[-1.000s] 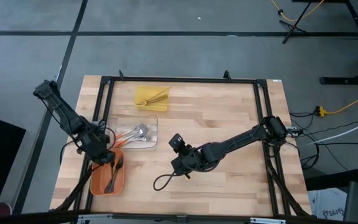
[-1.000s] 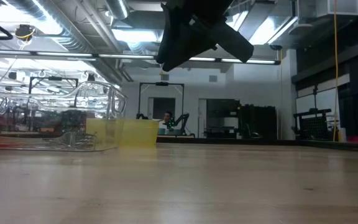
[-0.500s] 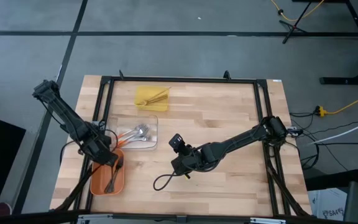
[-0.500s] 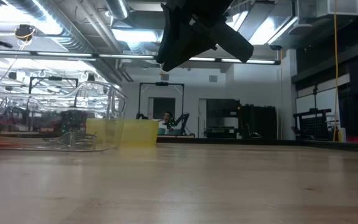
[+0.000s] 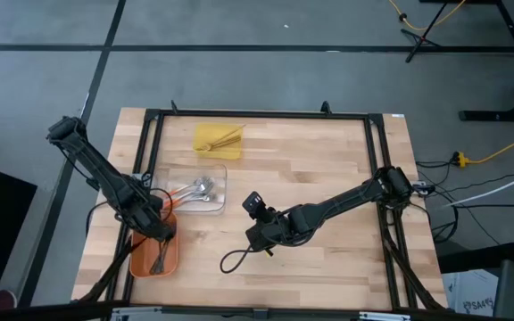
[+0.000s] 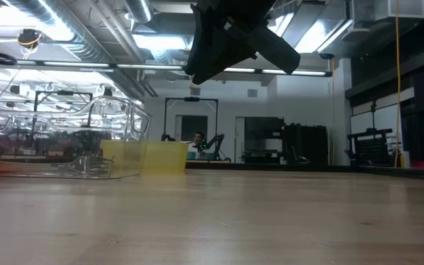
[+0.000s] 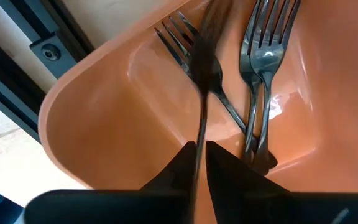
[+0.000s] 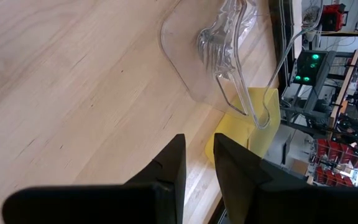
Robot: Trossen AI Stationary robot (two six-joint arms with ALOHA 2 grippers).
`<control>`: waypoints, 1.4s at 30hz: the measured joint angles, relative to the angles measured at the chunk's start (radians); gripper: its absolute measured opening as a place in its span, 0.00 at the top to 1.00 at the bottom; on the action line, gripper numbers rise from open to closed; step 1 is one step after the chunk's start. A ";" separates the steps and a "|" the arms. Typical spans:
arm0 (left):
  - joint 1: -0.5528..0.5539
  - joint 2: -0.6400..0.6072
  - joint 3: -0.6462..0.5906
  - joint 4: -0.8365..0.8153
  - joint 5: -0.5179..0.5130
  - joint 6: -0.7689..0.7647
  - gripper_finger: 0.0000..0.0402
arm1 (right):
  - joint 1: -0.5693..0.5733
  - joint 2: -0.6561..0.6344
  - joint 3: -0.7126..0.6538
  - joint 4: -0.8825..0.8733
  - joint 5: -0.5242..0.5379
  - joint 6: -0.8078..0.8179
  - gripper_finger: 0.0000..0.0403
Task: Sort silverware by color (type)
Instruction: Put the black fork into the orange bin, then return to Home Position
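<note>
Left gripper (image 7: 199, 163), fingers pinching a dark fork (image 7: 199, 81), over orange tray (image 5: 143, 261) lower left; right gripper (image 8: 199, 163) mid-frame, narrowly parted, empty.

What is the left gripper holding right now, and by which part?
The left gripper pinches a dark fork by its thin handle, over the orange tray. The right gripper holds nothing.

Tan wooden utensils (image 5: 219, 137) lie in a loose pile at the upper centre-left of the high view. Silver utensils with orange handle tips (image 5: 194, 190) lie bunched below them, bowls pointing right. Dark forks (image 7: 261, 68) lie lengthwise at lower left, tines pointing up-frame.
</note>
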 joint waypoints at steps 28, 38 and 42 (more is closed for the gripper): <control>0.000 -0.035 0.000 0.120 0.147 0.103 0.85 | 0.000 0.000 0.000 0.000 0.011 0.000 0.81; 0.000 -0.062 0.000 0.438 -0.047 0.259 0.94 | 0.000 0.000 0.000 0.000 0.027 0.000 0.81; 0.000 -0.062 0.000 0.503 -0.173 0.318 0.99 | 0.000 0.000 0.000 0.001 0.027 -0.001 0.81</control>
